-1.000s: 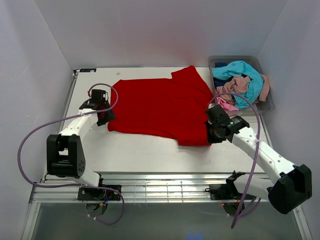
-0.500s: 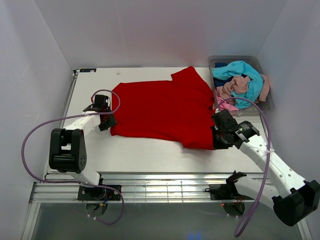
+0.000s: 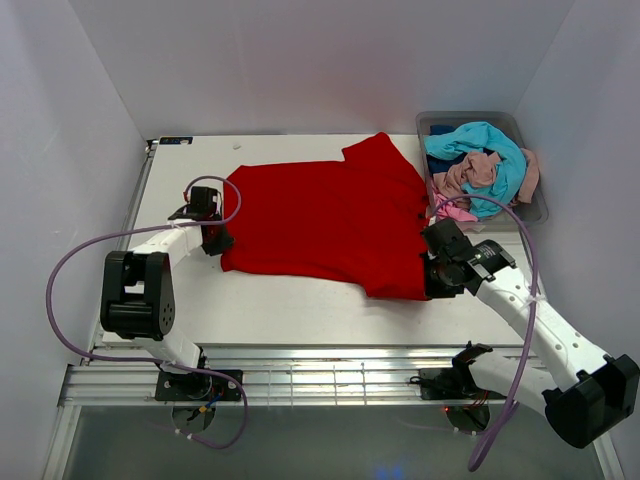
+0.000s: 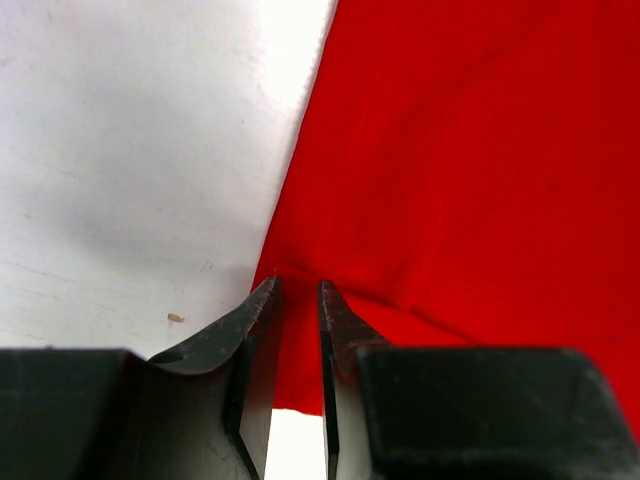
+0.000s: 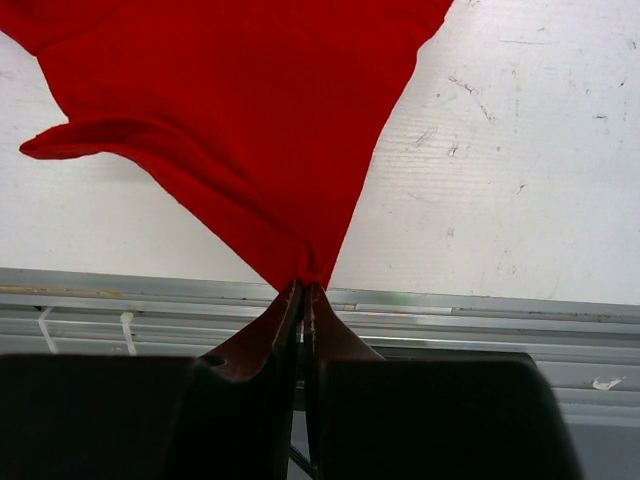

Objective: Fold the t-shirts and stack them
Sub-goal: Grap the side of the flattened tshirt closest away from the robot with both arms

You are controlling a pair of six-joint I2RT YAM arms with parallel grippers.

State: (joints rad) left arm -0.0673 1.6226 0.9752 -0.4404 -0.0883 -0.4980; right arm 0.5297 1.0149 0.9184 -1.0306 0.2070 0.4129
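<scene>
The red t-shirt [image 3: 320, 215] lies spread flat on the white table [image 3: 300, 305], with one sleeve toward the back right. My left gripper [image 3: 214, 240] is at its near left corner. In the left wrist view the jaws [image 4: 298, 285] stand a narrow gap apart over the cloth's edge [image 4: 450, 180]. My right gripper [image 3: 432, 283] is shut on the shirt's near right corner, and the right wrist view [image 5: 303, 285] shows the red cloth [image 5: 250, 110] pinched at the tips. Turquoise [image 3: 490, 145], dusty pink [image 3: 475, 170], bright pink [image 3: 452, 208] and dark blue [image 3: 437, 160] t-shirts are heaped at the back right.
The clear grey bin [image 3: 470, 116] holds the heap at the back right corner, next to the red shirt's sleeve. White walls enclose the table on three sides. A metal rail [image 3: 330, 375] runs along the near edge, close behind the right gripper.
The right gripper has pulled the shirt's near right corner to the right and toward the near edge. The left gripper moved down at the shirt's left corner and partly closed.
</scene>
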